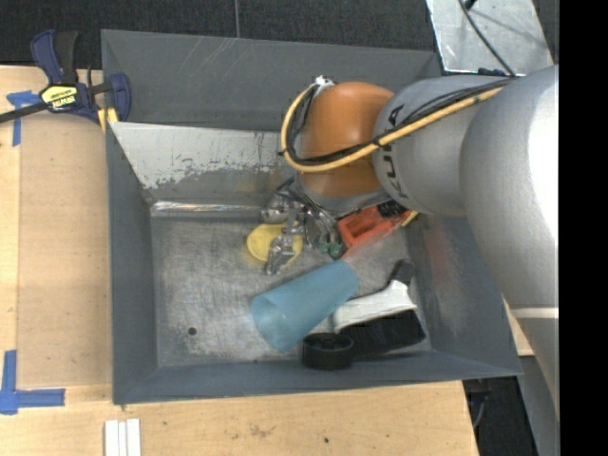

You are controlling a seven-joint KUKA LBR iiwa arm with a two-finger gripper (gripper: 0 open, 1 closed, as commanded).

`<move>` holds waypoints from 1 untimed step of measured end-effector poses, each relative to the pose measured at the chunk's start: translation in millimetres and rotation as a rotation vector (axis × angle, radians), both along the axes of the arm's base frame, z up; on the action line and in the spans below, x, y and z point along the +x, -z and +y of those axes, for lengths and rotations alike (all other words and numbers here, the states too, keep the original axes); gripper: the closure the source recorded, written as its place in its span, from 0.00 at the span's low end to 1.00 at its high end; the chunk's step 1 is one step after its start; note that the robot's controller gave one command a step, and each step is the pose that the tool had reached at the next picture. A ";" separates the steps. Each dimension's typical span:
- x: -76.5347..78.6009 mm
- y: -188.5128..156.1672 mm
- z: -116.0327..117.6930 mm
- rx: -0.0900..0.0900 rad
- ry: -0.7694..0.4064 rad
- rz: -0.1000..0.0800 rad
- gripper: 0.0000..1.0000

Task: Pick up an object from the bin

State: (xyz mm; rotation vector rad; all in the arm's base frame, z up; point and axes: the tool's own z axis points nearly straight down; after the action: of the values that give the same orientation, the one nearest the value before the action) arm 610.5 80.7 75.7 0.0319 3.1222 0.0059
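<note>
Yellow lump (258,244), small and rounded, lies on the floor of the grey bin (190,293) a little back of the middle, near the rear wall. The claw (284,247) is down at its right side and hides that part of it, so its long axis and the way it points cannot be told; the part that shows is a smooth curved edge facing the view's left. Whether the claw is open, closed or gripping the lump cannot be told either.

Just in front of the claw a blue cup (302,306) lies on its side, its long axis running from front left to back right, wide mouth to the front left. An orange thing (364,226) lies just right of the claw. A white piece (380,304) and a black piece (366,340) lie against the cup in the front right corner.
</note>
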 end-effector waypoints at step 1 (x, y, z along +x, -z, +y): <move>5.2 -155.6 -10.5 -0.004 -0.034 0.011 1.00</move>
State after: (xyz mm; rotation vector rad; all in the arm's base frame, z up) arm 615.7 70.2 231.3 -0.0215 3.1336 0.0003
